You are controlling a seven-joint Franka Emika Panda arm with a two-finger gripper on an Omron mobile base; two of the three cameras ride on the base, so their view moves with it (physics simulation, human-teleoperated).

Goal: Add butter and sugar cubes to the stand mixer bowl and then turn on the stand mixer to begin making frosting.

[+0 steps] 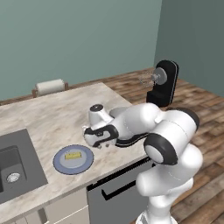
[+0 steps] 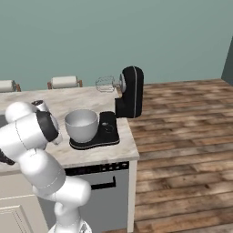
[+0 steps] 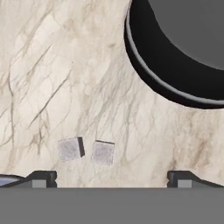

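Butter (image 1: 73, 155): yellow stick lying flat on plate.
Sugar cubes (image 3: 86, 150): two sitting side by side on counter.
Bowl (image 2: 82, 124): silvery, standing upright on mixer (image 2: 129, 93) base.

Butter (image 1: 73, 155) on plate (image 1: 61, 166), 2 sugar cubes (image 3: 86, 150) beside mixer base (image 3: 157, 74).

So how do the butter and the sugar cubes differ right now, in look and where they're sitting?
The butter is one yellow rectangular stick; the sugar cubes are two small whitish-grey blocks. The butter lies on the round blue-grey plate; the sugar cubes rest straight on the marble counter, side by side with a narrow gap, near the mixer's black base. The open gripper hovers over the cubes, not the butter. Neither is in the bowl yet.
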